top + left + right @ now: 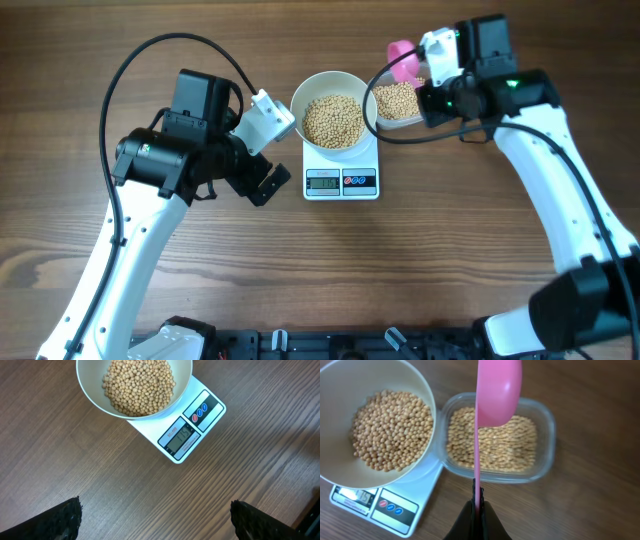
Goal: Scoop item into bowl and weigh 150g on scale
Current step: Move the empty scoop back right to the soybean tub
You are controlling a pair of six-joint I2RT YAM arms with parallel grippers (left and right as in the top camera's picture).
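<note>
Scale, display edge toward near side

Overhead, I can't read the scale display; its digits are too small, and the bowl covers nearly all of its platform. The left wrist view brings the digits closer, but they're too smeared for me to trust, and the bowl's far rim runs off the top edge. Of the left gripper I get only two dark fingertips at the bottom corners. The right wrist view crops the pink scoop at the top. Overhead, the right gripper hides part of the tub.
</note>
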